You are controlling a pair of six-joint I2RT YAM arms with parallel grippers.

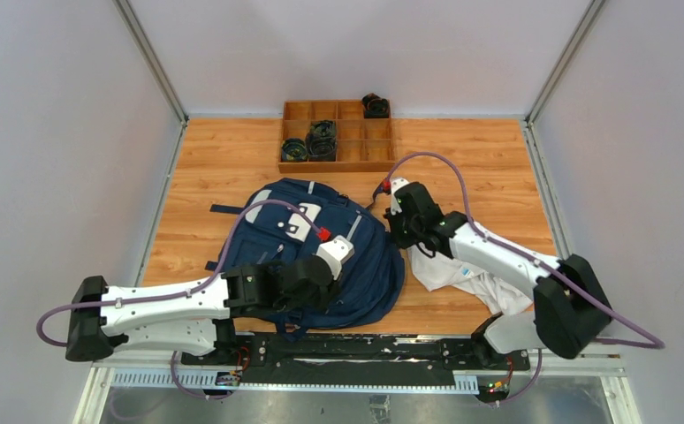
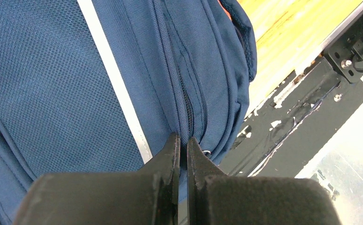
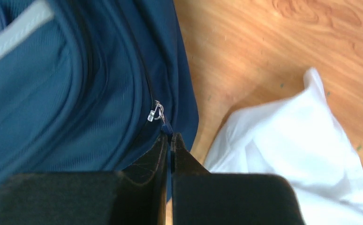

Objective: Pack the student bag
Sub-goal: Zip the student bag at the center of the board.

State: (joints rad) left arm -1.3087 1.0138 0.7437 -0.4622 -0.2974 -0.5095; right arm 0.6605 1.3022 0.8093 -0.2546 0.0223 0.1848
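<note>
The student bag (image 1: 356, 274), navy with grey stripes, lies flat on the wooden table between my arms. My left gripper (image 1: 321, 287) is down on its near part. In the left wrist view that gripper (image 2: 183, 140) is shut, pinching the bag (image 2: 53, 84) fabric at a zipper seam beside a grey stripe (image 2: 118, 89). My right gripper (image 1: 393, 237) is at the bag's right edge. In the right wrist view it (image 3: 170, 137) is shut on the blue pull tab just below the metal zipper slider (image 3: 155, 114).
A white cloth garment (image 1: 462, 276) lies crumpled right of the bag, under my right arm, and shows in the right wrist view as white cloth (image 3: 292, 154). A wooden compartment tray (image 1: 383, 161) with dark rolled items stands at the back. A black rail (image 2: 301, 122) runs along the near edge.
</note>
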